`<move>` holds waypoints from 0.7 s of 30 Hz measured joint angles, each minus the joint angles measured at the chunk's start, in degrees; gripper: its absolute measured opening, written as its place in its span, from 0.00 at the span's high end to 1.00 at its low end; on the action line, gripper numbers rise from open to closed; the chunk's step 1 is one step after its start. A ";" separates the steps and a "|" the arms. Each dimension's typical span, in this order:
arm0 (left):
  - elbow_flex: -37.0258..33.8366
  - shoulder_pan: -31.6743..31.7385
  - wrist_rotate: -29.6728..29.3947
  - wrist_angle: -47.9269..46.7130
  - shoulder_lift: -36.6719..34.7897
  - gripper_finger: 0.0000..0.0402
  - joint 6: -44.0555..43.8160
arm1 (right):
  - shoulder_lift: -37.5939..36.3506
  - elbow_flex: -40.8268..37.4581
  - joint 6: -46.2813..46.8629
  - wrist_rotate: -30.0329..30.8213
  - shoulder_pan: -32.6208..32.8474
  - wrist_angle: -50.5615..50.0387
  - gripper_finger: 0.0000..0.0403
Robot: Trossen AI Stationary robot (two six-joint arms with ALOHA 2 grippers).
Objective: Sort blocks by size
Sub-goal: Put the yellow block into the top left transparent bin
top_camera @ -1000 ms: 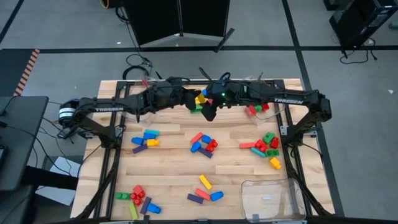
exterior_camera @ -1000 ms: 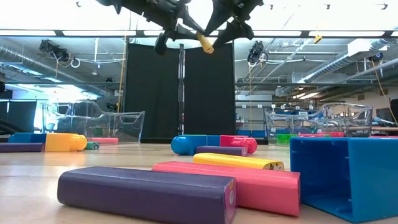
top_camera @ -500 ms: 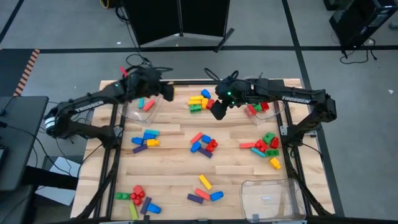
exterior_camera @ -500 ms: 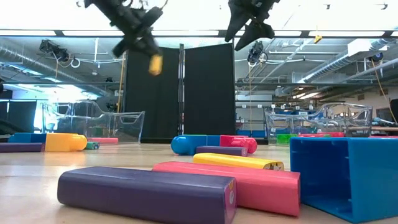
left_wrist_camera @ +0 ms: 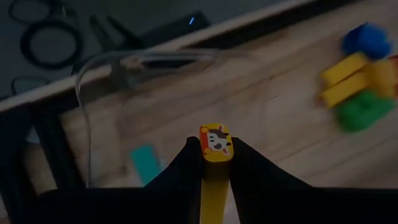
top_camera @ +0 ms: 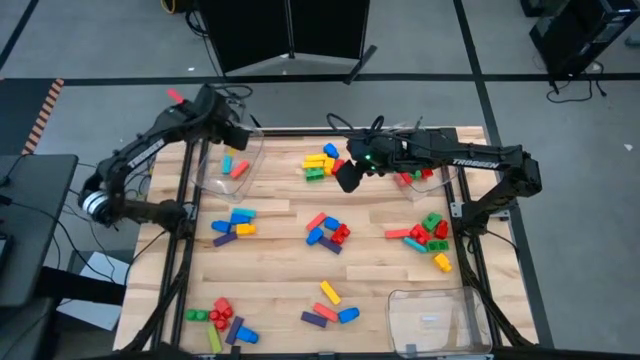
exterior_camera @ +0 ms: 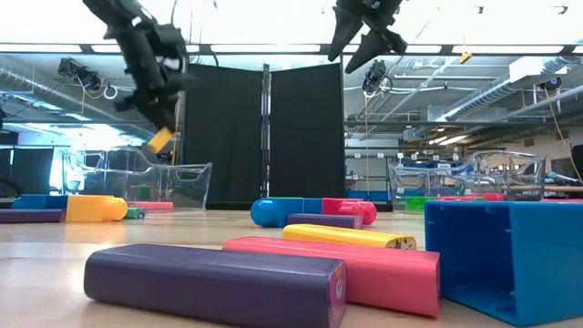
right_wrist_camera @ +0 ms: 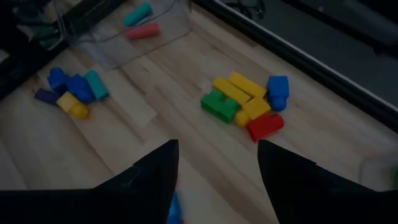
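Observation:
My left gripper (top_camera: pixel 226 137) hangs over a clear bin (top_camera: pixel 232 165) at the table's far left, shut on a long yellow block (left_wrist_camera: pixel 214 163). A teal block (left_wrist_camera: pixel 144 163) and a red block (top_camera: pixel 240 169) lie in that bin. My right gripper (top_camera: pixel 348 176) is open and holds nothing. It hovers just near of a cluster of yellow, green, blue and red blocks (right_wrist_camera: pixel 245 102) on the far middle of the table. In the low view the yellow block (exterior_camera: pixel 161 139) sticks out below the left fingers, well above the table. My left gripper pinches the yellow block's two long sides (left_wrist_camera: pixel 216 154) between its two fingers, which lie along the bar. The block's end with a small picture (left_wrist_camera: pixel 216 138) sticks out past the fingertips. The fingers slant down from above, and the block is lifted clear over the bin.
More block clusters lie at left centre (top_camera: pixel 233 225), centre (top_camera: pixel 328 232), right (top_camera: pixel 428 235), near left (top_camera: pixel 222 322) and near centre (top_camera: pixel 330 305). A second clear bin (top_camera: pixel 435 318) stands at the near right. A third one (top_camera: pixel 418 177) with red blocks stands beside the right arm.
My left gripper has swung with the yellow block from the far middle of the table toward the left edge. It has come over the clear bin and tipped to point more steeply down, staying shut on the block. My right gripper has stayed nearly in place.

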 joint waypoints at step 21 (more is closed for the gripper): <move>-15.58 0.76 -1.14 12.47 9.78 0.82 -0.85 | 0.04 -0.02 5.47 2.86 1.31 0.83 0.44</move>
